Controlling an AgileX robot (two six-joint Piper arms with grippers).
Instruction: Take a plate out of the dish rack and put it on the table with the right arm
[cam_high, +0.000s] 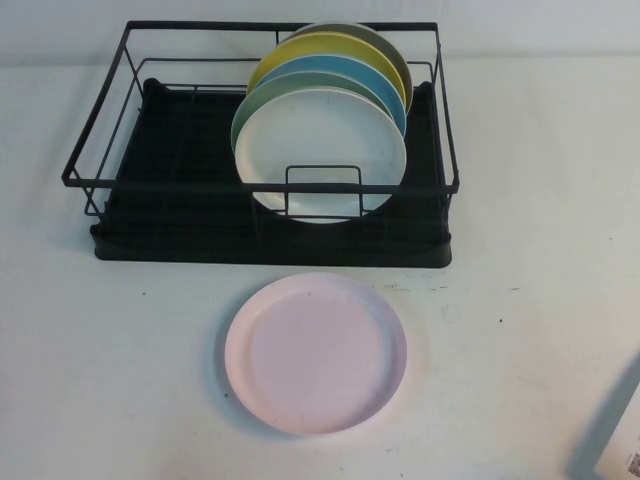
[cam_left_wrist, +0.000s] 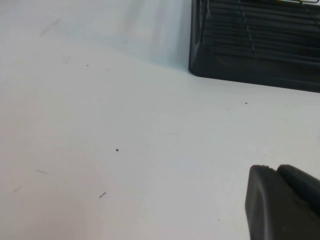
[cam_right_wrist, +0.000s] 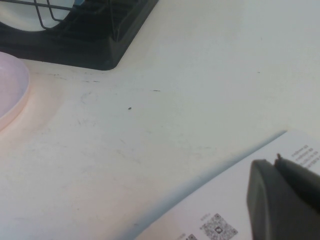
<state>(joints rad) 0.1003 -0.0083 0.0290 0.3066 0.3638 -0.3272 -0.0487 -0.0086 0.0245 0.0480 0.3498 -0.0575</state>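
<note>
Evidently the placing step is done: the plate (cam_high: 316, 353) lies flat on the tabletop (cam_high: 520, 330), just in front of the dish rack (cam_high: 260, 215) and well apart from the right hand (cam_right_wrist: 280, 200), whose fingers are pressed together, empty. Nothing remains but parking. The left hand (cam_left_wrist: 282, 202) hovers over bare tabletop near the rack's corner; it is shut and empty. The plate is pale pink, round, matte, shallow-rimmed.

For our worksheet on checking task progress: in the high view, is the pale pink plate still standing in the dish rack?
No: the pink plate lies flat on the table, in front of the dish rack.
</note>
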